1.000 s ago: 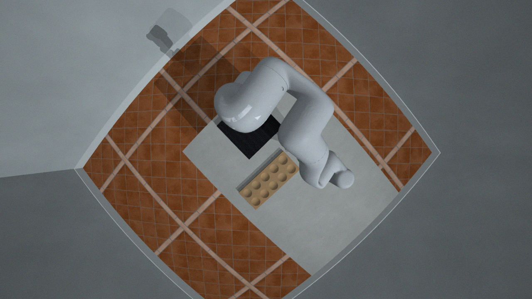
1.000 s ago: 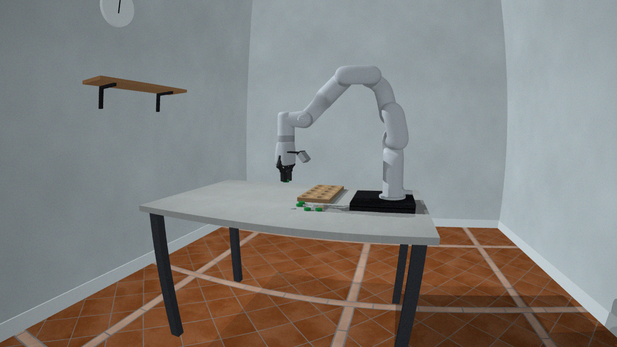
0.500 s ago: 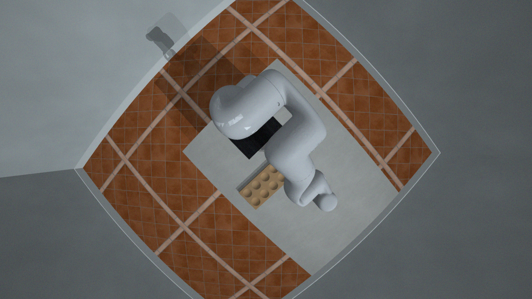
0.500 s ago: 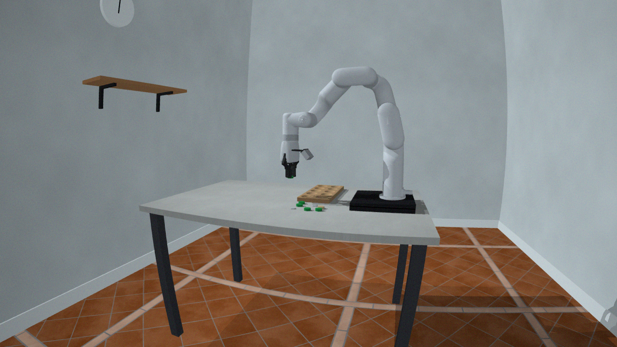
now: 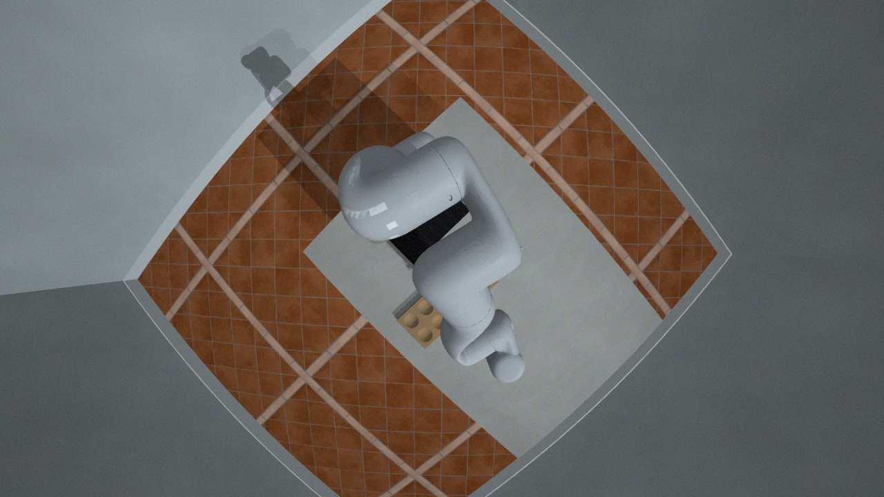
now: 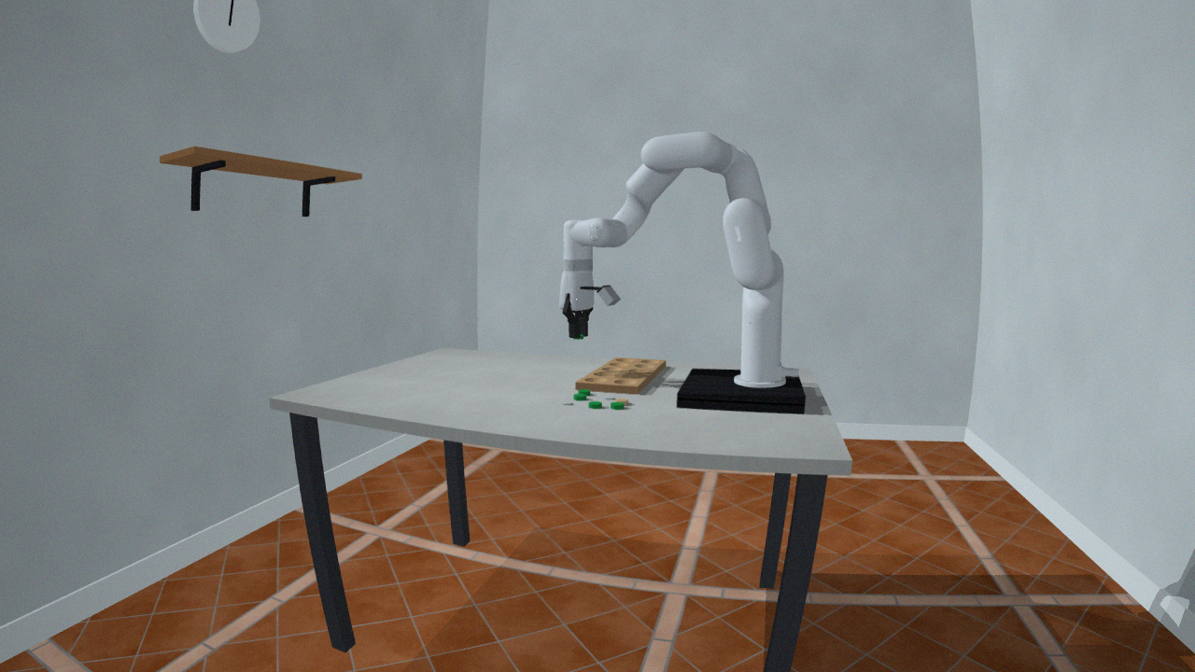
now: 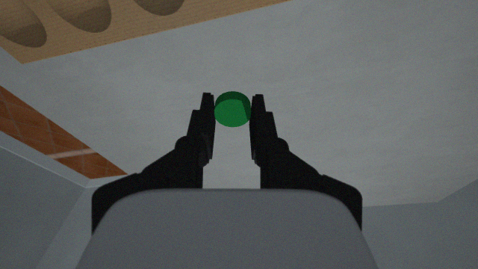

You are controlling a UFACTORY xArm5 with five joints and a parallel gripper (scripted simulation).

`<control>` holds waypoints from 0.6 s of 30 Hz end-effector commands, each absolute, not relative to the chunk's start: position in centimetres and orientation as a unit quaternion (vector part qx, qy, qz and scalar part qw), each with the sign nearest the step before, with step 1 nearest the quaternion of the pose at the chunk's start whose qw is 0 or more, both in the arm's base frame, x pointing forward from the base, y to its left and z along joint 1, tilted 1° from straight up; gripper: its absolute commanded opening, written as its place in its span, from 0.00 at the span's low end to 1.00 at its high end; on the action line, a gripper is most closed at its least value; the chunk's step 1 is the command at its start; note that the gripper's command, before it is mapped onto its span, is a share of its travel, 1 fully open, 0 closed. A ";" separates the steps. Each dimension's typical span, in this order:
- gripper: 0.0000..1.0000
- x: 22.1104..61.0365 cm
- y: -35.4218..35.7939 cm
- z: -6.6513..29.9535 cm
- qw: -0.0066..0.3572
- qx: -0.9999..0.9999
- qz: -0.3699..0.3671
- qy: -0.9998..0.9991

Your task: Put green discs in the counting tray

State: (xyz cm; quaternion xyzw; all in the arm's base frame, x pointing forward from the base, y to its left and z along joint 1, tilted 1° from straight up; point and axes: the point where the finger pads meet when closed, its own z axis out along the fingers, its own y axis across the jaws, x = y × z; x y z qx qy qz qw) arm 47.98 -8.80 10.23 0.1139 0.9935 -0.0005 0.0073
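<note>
My gripper [image 7: 232, 108] is shut on a green disc [image 7: 231, 109] and holds it high above the table; it also shows in the exterior view [image 6: 576, 332]. The wooden counting tray [image 6: 621, 373] lies flat on the table, to the right of and below the gripper. Its visible pockets look empty. In the overhead view the arm hides most of the tray [image 5: 422, 321]. In the wrist view a corner of the tray [image 7: 93, 22] shows at the top left. Loose green discs [image 6: 596, 404] lie on the table in front of the tray.
The arm's black base plate [image 6: 740, 389] sits to the right of the tray. An orange-topped disc [image 6: 619, 400] and small grey parts [image 6: 569, 403] lie among the loose green discs. The table edge is close to the left in the wrist view.
</note>
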 end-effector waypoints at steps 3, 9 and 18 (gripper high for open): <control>0.00 47.2 -14.4 10.5 0.008 0.113 -0.002 0.994; 0.00 45.9 -18.5 10.5 0.007 0.113 -0.002 0.994; 0.00 43.5 -24.1 10.6 0.006 0.113 -0.003 0.994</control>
